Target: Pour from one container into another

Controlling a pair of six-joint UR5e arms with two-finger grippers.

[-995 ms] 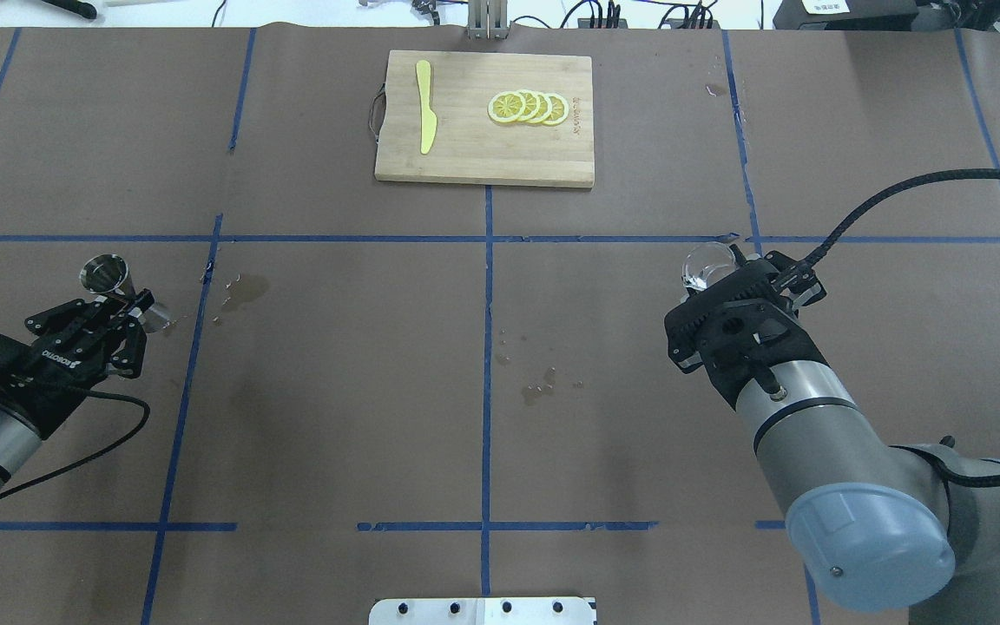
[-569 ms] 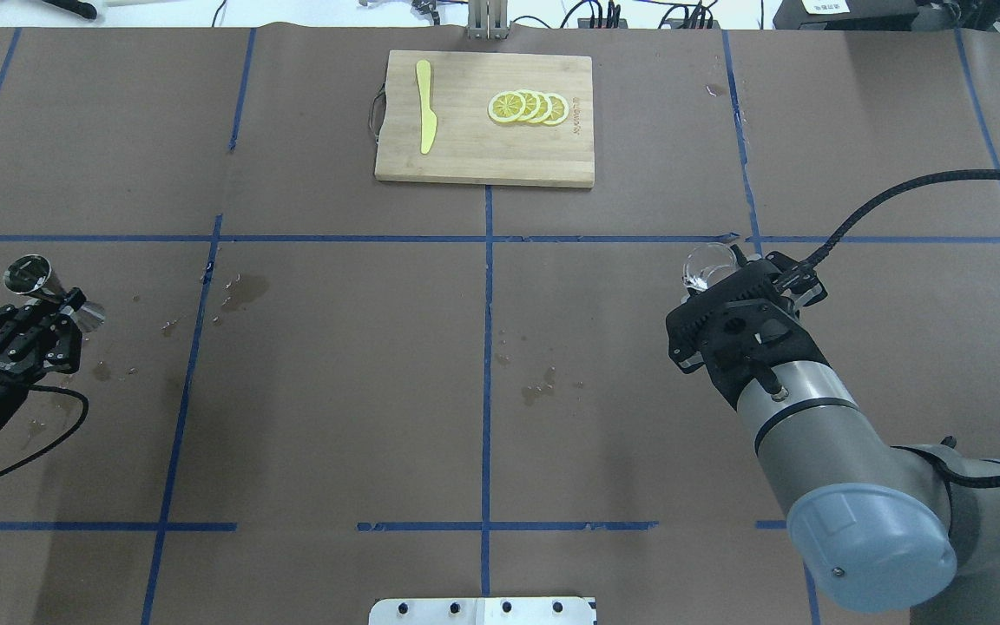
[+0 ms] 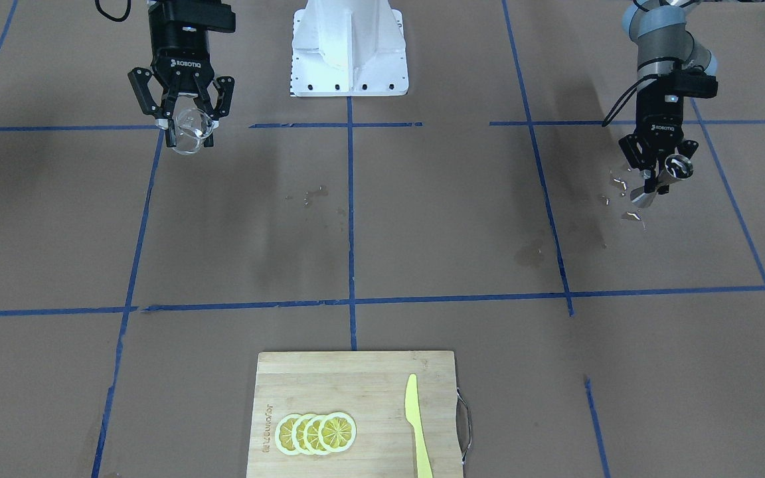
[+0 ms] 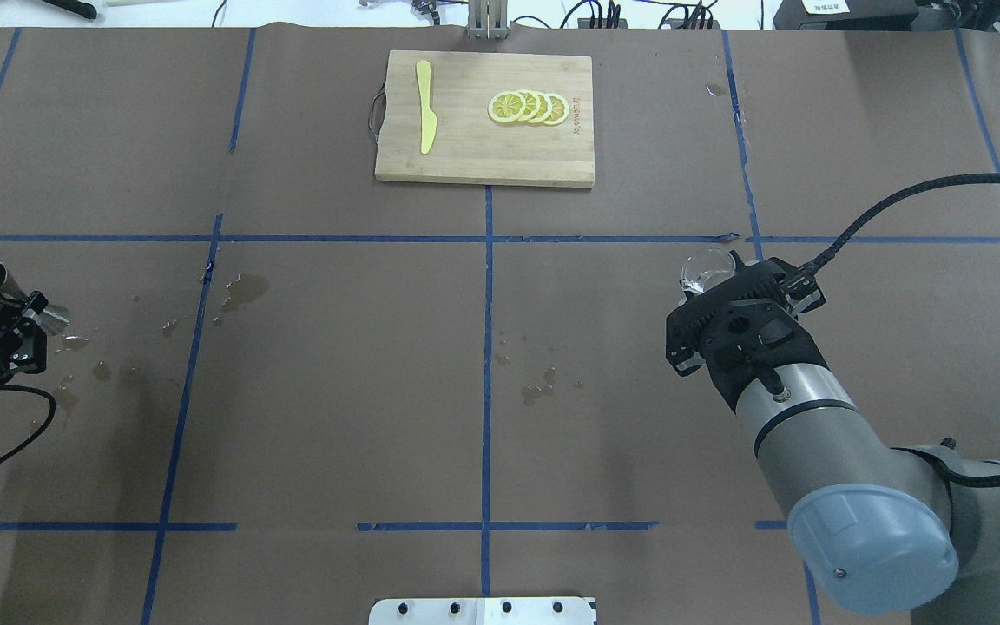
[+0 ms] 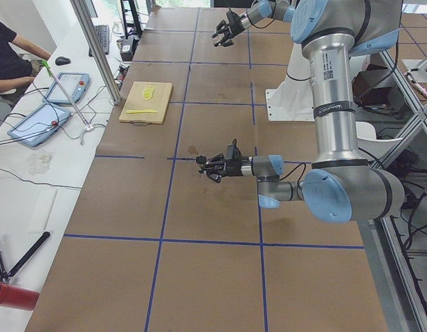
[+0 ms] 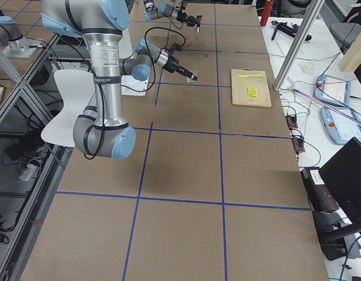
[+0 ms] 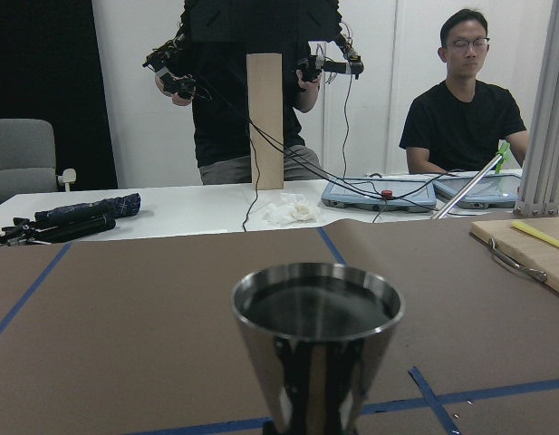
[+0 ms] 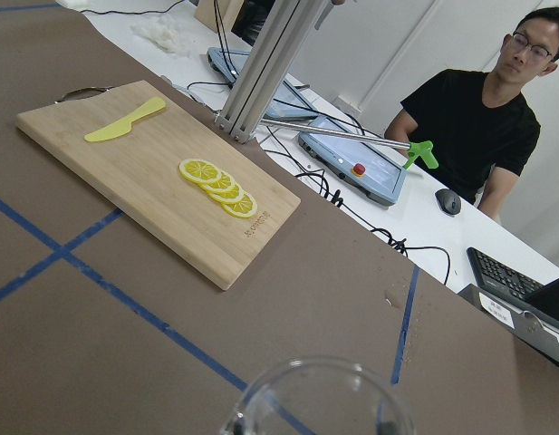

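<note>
Between the closed fingers of the left gripper [image 4: 21, 305] sits the steel jigger [image 7: 315, 349], clamped at its narrow waist. Its long axis seems roughly upright, open mouth upward. Well apart, the right gripper [image 3: 191, 126] is closed around the glass cup [image 4: 707, 266], rim up.

Overhead exterior: high behind the robot, facing forward and down. Middle of the table [image 4: 335, 417] in frame, sides cut off, cutting board [image 4: 484, 119] at the far edge.
Front-facing: opposite side, steeply down, robot base [image 3: 349, 50] at top, board nearest. Same table as overhead, mirrored.
Exterior left, exterior right: raised at either table end, looking along it, wide and distant.
Left wrist: low, very close behind the jigger [image 7: 317, 349], facing across the table.
Right wrist: just above the glass cup [image 8: 320, 399] rim, facing the board.
Seated person [image 8: 478, 127] shows in both wrist views.
</note>
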